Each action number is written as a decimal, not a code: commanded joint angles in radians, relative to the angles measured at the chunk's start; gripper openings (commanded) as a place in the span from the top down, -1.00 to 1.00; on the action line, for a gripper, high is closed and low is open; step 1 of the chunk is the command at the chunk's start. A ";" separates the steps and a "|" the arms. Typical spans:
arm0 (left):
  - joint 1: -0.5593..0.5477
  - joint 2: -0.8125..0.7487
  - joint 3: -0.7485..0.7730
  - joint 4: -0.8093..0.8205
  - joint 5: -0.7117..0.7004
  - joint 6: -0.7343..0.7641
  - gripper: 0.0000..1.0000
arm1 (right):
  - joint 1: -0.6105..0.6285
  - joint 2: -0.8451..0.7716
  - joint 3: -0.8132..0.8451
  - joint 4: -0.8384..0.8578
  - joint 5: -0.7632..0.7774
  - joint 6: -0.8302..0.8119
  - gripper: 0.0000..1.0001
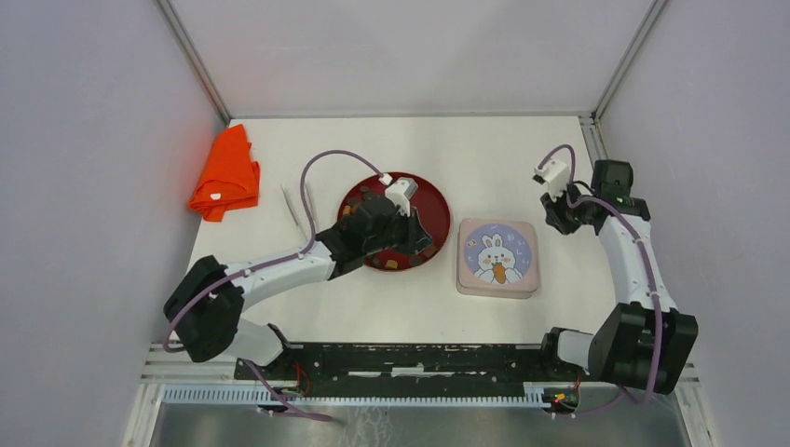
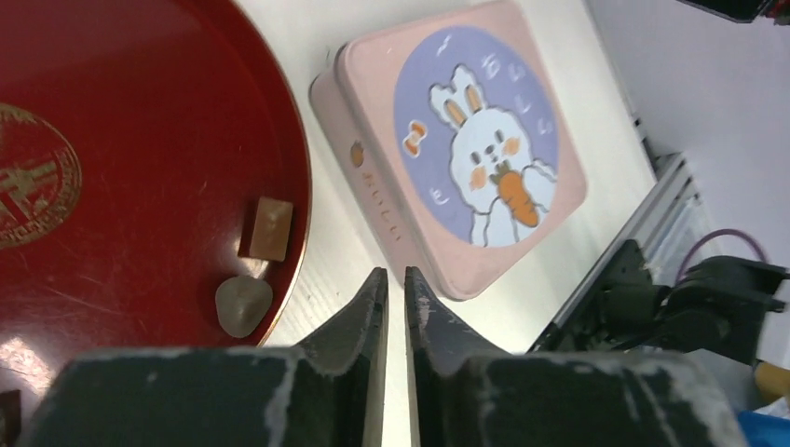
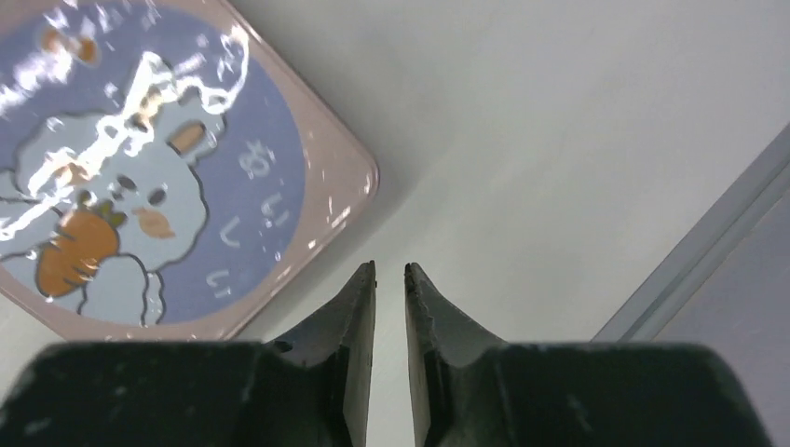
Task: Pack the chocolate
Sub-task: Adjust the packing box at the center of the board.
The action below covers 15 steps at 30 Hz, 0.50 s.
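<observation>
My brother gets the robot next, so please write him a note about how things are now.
Left gripper: shut, empty, over the red plate's edge.
Right gripper: almost shut, empty, over the table beside the bunny box.
Chocolates: on the plate.
Done: none packed that shows; box lid on.
Left: open the box, move chocolates in.

Pink tin, lid: white lettering round rabbit pic, illegible. Red plate: gold emblem, chars unreadable.
</observation>
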 commanded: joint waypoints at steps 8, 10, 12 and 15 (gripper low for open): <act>-0.115 0.230 0.051 -0.017 -0.048 -0.010 0.76 | -0.128 0.182 -0.226 0.122 -0.032 -0.056 0.71; -0.126 0.270 0.062 -0.009 -0.054 -0.017 0.76 | -0.127 0.218 -0.214 0.124 -0.071 -0.049 0.72; -0.134 0.311 0.086 0.002 -0.048 -0.019 0.76 | -0.123 0.248 -0.191 0.122 -0.102 -0.047 0.72; -0.151 0.372 0.141 0.012 -0.029 -0.014 0.75 | -0.103 0.289 -0.140 0.104 -0.128 -0.043 0.72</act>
